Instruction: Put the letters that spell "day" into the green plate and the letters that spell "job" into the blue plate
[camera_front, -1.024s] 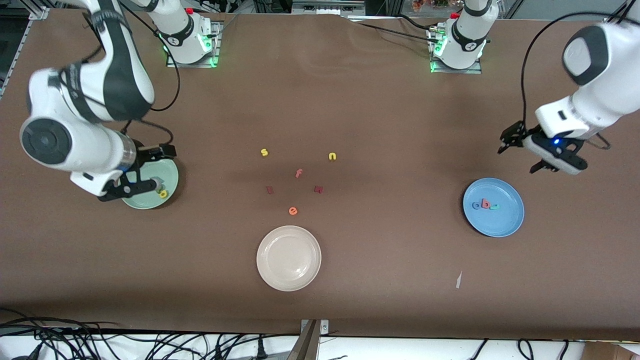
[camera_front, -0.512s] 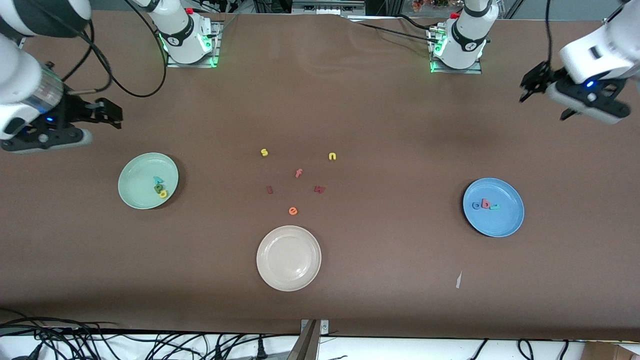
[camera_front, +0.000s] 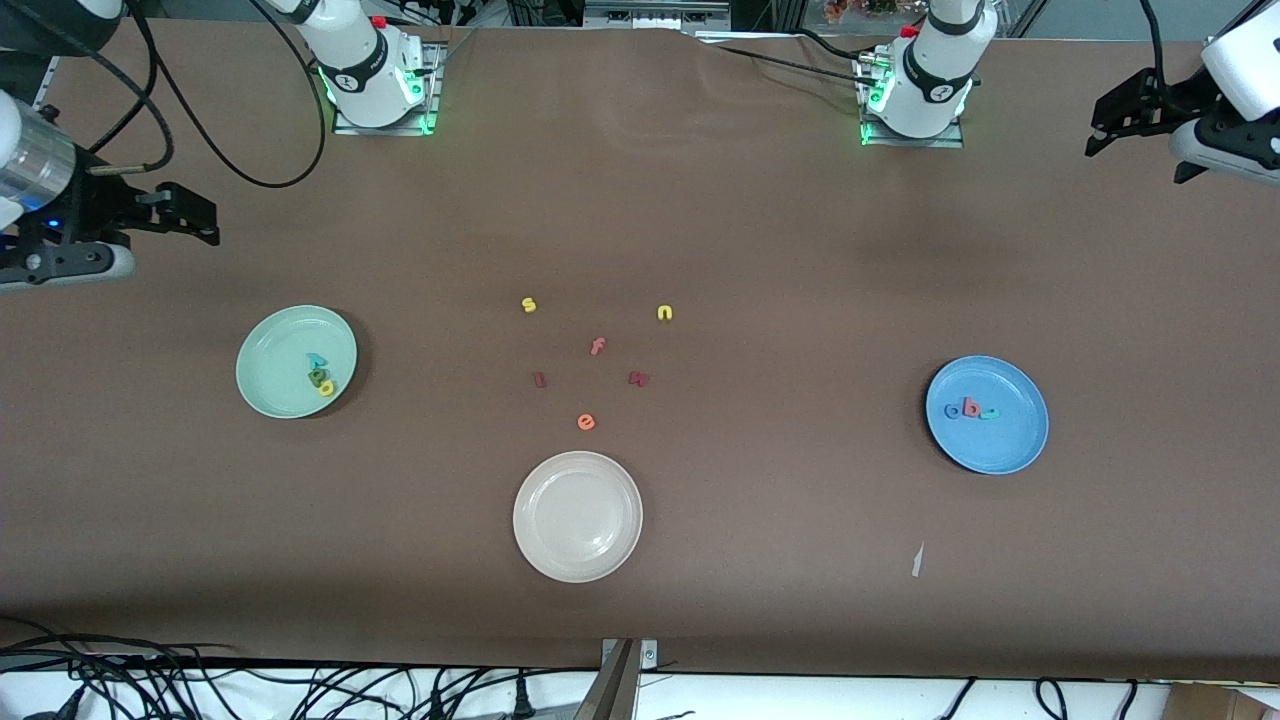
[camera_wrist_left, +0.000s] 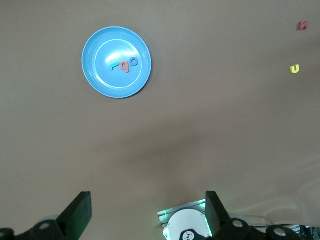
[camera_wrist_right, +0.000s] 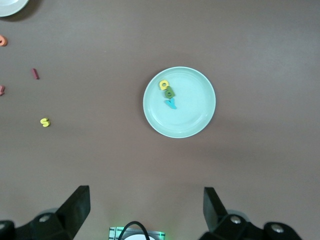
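Three letters day (camera_front: 319, 375): in green plate (camera_front: 270, 385)
Job letters (camera_front: 971, 409): in blue plate (camera_front: 1010, 445)
Left tool (camera_front: 1125, 115): spread wide, empty, raised
Right tool (camera_front: 185, 215): spread wide, empty, raised

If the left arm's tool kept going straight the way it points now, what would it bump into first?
Probably just bare table. The left tool points down, fingers open, and the blue plate lies off that line, so it would likely miss it; depth is hard to judge.

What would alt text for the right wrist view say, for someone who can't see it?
A green plate on a brown table holds three small letters: yellow, green and teal. The right gripper hangs open high above, with a yellow s loose on the table.
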